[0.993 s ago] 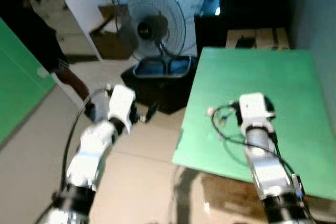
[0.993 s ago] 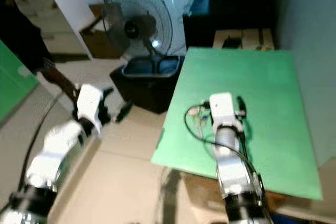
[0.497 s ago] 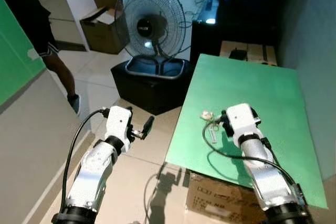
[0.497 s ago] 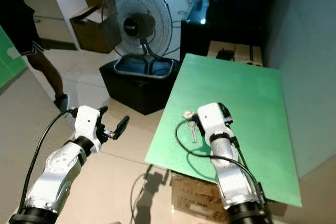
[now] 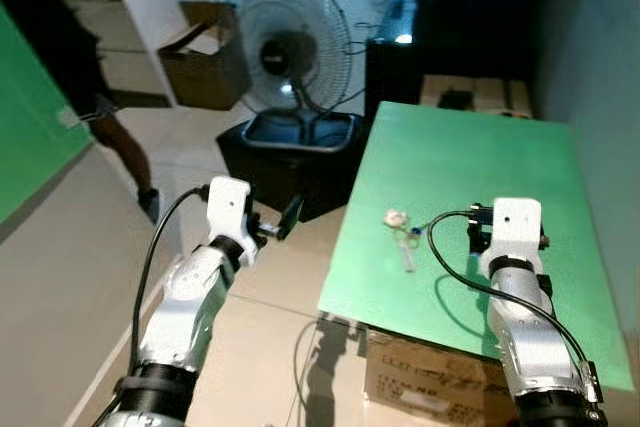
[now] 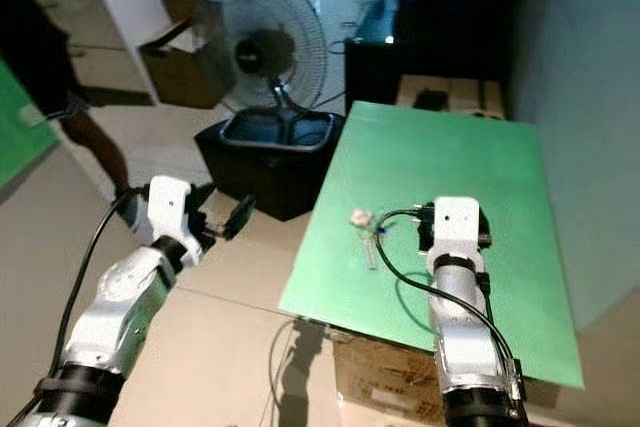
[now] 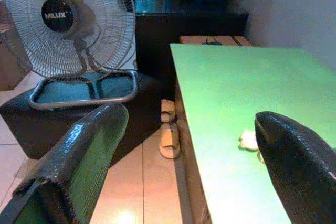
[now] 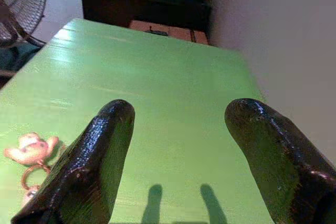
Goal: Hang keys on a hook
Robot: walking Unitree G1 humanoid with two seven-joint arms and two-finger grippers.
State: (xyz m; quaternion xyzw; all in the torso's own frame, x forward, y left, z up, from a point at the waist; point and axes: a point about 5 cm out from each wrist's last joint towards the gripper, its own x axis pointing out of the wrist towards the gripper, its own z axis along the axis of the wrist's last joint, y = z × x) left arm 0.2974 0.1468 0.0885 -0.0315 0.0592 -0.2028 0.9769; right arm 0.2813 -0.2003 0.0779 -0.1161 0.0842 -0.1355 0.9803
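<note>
A small bunch of metal keys on a ring with a pale teddy-bear charm (image 5: 402, 238) is lying at centre frame on the green-topped bench (image 5: 500, 147). The right gripper (image 8: 178, 145) is hovering beside it, fingers wide apart; the left gripper (image 7: 194, 156), also spread wide, is hanging over the floor. The bunch looks light, loose and jingly; pinching the ring seems best.

Green table top (image 5: 470, 177): smooth, matt. Gripper fingers (image 8: 100, 166): glossy black. Fan (image 7: 68, 22): metal wire grille. Floor (image 5: 250, 347): glossy tiles.
</note>
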